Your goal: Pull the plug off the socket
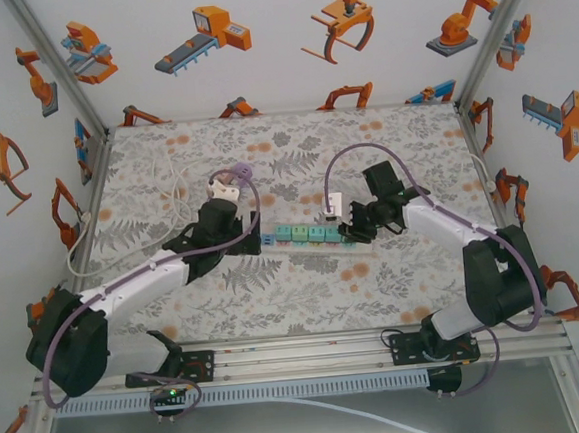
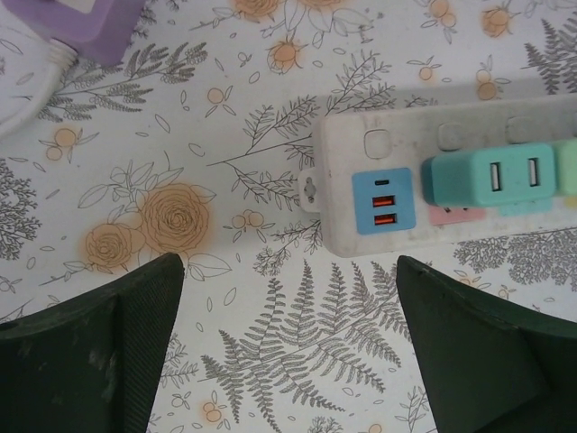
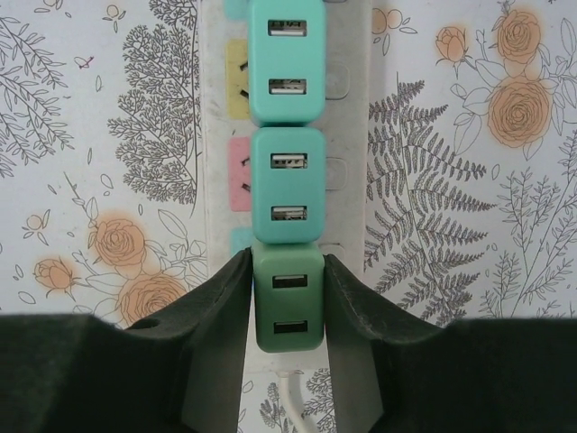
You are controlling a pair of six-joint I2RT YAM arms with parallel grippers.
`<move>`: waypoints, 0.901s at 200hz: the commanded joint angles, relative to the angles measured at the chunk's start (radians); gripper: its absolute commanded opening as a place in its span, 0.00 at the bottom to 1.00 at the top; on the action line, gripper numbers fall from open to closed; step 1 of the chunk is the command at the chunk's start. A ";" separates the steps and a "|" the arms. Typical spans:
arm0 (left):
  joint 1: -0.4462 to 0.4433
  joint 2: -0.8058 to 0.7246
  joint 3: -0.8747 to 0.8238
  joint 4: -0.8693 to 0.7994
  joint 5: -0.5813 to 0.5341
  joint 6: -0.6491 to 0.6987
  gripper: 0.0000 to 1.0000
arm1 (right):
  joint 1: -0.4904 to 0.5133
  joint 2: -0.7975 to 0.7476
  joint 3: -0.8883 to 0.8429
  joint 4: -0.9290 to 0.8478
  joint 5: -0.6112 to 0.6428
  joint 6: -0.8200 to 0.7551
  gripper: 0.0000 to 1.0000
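Observation:
A white socket strip (image 1: 307, 247) lies across the middle of the table with a row of teal plugs (image 1: 306, 234) in it. In the right wrist view my right gripper (image 3: 287, 307) is shut on the darker green plug (image 3: 287, 298), the last one at the strip's (image 3: 347, 135) cable end, one finger pressed on each side. Two teal plugs (image 3: 287, 185) sit beyond it. My left gripper (image 2: 288, 334) hangs open over bare table just short of the strip's other end (image 2: 451, 126), near its blue USB block (image 2: 383, 200).
A purple adapter (image 1: 234, 176) with white cable (image 1: 172, 186) lies at the back left, beside the left gripper (image 1: 227, 213). The strip's white cord (image 3: 293, 397) runs out under the right gripper (image 1: 356, 226). Patterned walls close in the table on three sides.

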 commanded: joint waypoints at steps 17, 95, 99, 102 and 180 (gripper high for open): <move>0.007 0.104 0.069 -0.005 0.006 -0.062 0.93 | -0.005 0.005 0.046 -0.053 -0.049 -0.017 0.31; 0.007 0.248 0.110 0.022 0.030 -0.065 0.83 | -0.003 0.017 0.076 -0.083 -0.119 -0.028 0.19; 0.007 0.254 0.112 0.018 0.030 -0.065 0.82 | -0.003 0.016 0.076 -0.083 -0.125 -0.028 0.19; 0.008 0.261 0.113 0.016 0.031 -0.065 0.81 | -0.003 0.016 0.076 -0.081 -0.128 -0.029 0.19; -0.003 0.315 0.090 -0.085 -0.025 -0.093 0.73 | -0.005 0.016 0.093 -0.081 -0.180 -0.025 0.18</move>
